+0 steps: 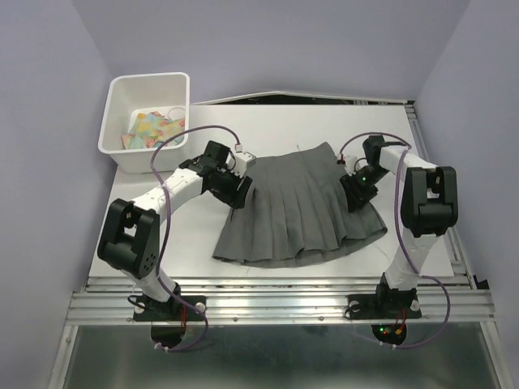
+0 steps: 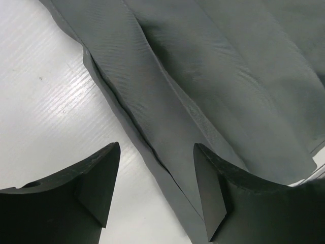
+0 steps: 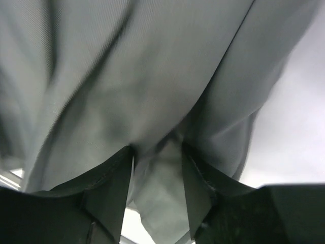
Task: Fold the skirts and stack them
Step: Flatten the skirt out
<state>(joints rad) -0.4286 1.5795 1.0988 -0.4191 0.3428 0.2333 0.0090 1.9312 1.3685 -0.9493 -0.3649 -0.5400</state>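
Item: pleated skirt (image 1: 298, 209), dark grey, one visible. It lies spread flat on the desk (image 1: 182, 243), narrow waist far, wide hem near.

Left gripper (image 2: 156, 147): jaws wide apart, straddling the skirt's left edge near the waist; nothing held.

Right gripper (image 3: 157, 147): jaws part-closed about a puckered fold at the right edge; whether they pinch it I cannot tell.

White bin (image 1: 113, 121): far left, colourful contents, not identifiable.

Progress, as judged: early. No fold made and no stack begun. First fold, any further skirts and stacking all remain.
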